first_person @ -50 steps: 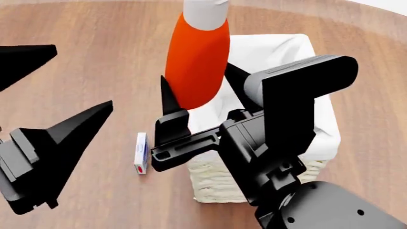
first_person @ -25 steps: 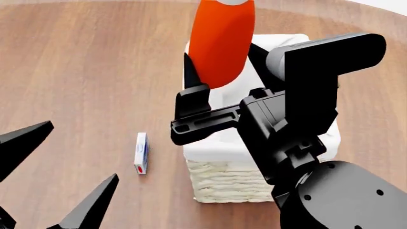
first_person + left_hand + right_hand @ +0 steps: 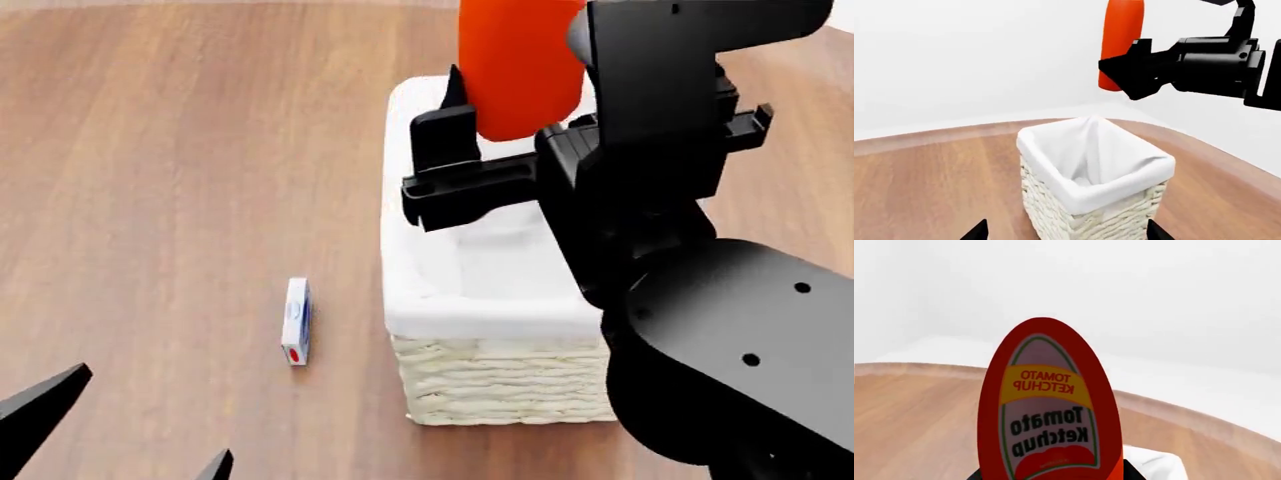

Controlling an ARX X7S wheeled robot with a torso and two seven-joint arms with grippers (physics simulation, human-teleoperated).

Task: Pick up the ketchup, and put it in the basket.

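Note:
The ketchup (image 3: 518, 60), an orange-red bottle, hangs in the air above the basket (image 3: 497, 388), a cream wicker box with a white cloth liner. My right gripper (image 3: 514, 120) is shut on the bottle's lower part. The cap is cut off by the head view's top edge. From the left wrist the ketchup (image 3: 1121, 40) and right gripper (image 3: 1124, 75) show high over the basket's (image 3: 1074, 195) far side. The right wrist view has the ketchup (image 3: 1047, 405) label in its middle. My left gripper (image 3: 147, 420) is open and holds nothing, low at the near left.
A small white box with a red dot (image 3: 296, 322) lies on the wooden floor (image 3: 160, 150) just left of the basket. A white wall (image 3: 954, 50) curves behind the wooden surface.
My right gripper has carried the ketchup rightward, from the basket's left edge to over its opening. My left gripper has sunk toward the head view's lower left corner.

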